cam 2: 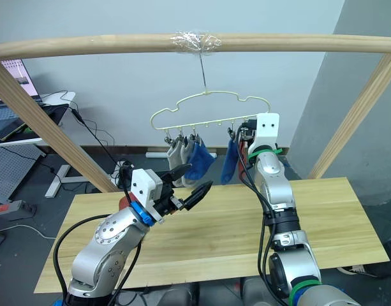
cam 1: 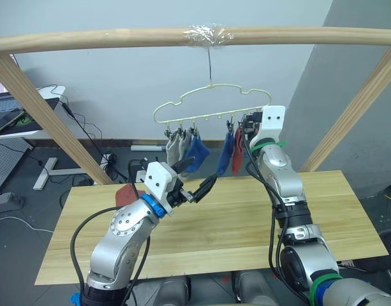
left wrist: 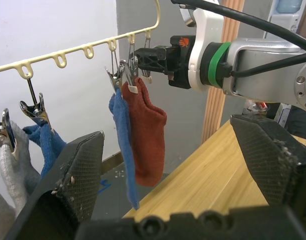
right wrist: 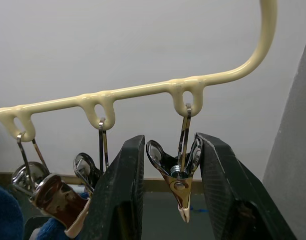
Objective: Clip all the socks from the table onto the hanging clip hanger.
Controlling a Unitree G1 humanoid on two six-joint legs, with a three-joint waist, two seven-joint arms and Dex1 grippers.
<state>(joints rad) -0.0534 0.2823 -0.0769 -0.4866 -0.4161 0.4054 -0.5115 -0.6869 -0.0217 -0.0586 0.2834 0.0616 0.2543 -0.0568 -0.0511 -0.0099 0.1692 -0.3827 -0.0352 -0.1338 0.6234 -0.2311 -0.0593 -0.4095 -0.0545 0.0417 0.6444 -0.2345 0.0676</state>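
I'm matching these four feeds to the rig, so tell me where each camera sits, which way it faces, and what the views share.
Left eye view: on the head, looking forward and down at the clip hanger, the table and both arms.
Right eye view: its stereo twin, same scene.
Left wrist view: along the open left gripper toward a rust-red sock and the right gripper.
Right wrist view: along the right gripper's fingers, set either side of the end clip.
Shared: all four show the clip hanger.

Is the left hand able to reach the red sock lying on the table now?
Probably yes: the left hand is open and empty, and the red sock lies uncovered on the table beside that arm.
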